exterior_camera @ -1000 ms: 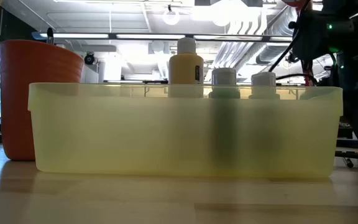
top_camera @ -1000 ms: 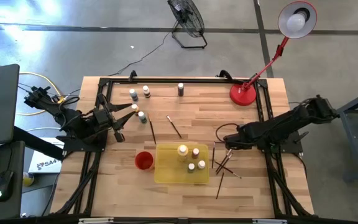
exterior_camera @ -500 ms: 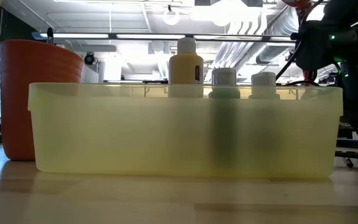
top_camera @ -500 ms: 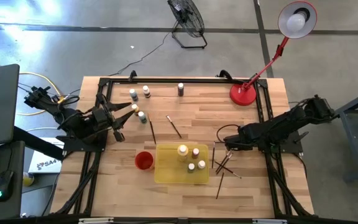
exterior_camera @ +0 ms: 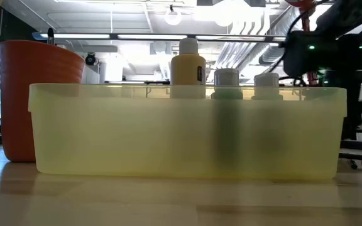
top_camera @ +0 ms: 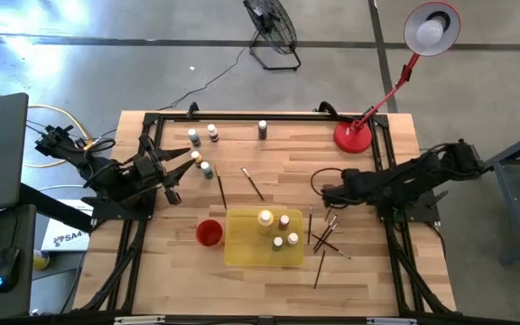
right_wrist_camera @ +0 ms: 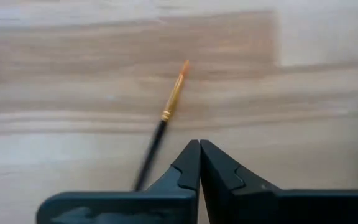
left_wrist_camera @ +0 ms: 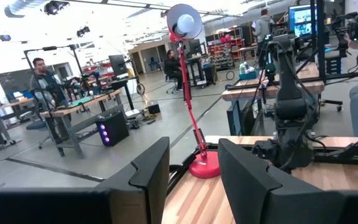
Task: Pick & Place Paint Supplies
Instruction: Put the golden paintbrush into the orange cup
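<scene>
On the table [top_camera: 359,262], the yellow tray [top_camera: 242,253] already holds four paint bottles [top_camera: 265,218]. The right end effector [top_camera: 328,192], clenched empty, hovers over loose paintbrushes [top_camera: 325,236]; it should open, align along one handle, then descend squarely.

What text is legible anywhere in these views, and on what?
"SA4": on the white box on the floor by the table's left edge, high view; possibly part of a longer label.
Dark label on the large yellow bottle in the tray: too small to read.
Room monitors, left wrist view: blurred.
</scene>
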Tool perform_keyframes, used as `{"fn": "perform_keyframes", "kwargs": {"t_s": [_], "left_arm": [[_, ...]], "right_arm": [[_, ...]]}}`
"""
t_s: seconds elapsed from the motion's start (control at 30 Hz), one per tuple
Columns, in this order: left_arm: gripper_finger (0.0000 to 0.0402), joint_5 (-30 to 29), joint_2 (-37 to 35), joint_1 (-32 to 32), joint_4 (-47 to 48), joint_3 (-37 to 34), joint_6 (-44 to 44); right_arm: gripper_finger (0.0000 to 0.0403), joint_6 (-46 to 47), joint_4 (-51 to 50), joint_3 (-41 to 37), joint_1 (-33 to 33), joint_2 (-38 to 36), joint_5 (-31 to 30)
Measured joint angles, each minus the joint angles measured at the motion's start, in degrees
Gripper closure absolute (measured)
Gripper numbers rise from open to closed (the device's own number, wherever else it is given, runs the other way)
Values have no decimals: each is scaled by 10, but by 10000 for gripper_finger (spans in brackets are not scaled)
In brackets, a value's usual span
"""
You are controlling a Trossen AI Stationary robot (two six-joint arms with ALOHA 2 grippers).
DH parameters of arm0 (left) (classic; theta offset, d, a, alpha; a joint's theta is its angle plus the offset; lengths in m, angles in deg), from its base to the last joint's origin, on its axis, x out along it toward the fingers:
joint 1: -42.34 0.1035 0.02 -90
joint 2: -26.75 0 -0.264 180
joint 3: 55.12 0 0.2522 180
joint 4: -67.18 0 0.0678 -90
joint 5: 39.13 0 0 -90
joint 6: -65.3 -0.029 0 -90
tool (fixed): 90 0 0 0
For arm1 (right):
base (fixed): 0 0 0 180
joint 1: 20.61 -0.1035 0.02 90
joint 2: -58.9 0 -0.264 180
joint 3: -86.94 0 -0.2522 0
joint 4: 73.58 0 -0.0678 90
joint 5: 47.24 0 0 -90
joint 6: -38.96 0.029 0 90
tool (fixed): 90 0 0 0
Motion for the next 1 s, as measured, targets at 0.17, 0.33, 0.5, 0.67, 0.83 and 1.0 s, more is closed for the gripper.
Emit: {"fn": "perform_keyframes", "kwargs": {"t_s": [0.17,0.33,0.5,0.67,0.83,1.0], "left_arm": [[265,0,0,0,0,0,0],[265,0,0,0,1,0,0],[265,-1,0,0,2,0,0],[265,-1,0,0,3,0,0],[265,-1,0,0,3,0,0],[265,-1,0,0,3,0,0]], "right_arm": [[401,-64,65,-11,46,-1,9],[401,-120,80,-11,83,-1,4],[401,-149,117,-13,109,0,-6],[401,-189,169,-13,135,1,-16],[401,-206,152,-12,157,-3,-10],[401,-217,130,1,170,-13,0]]}}
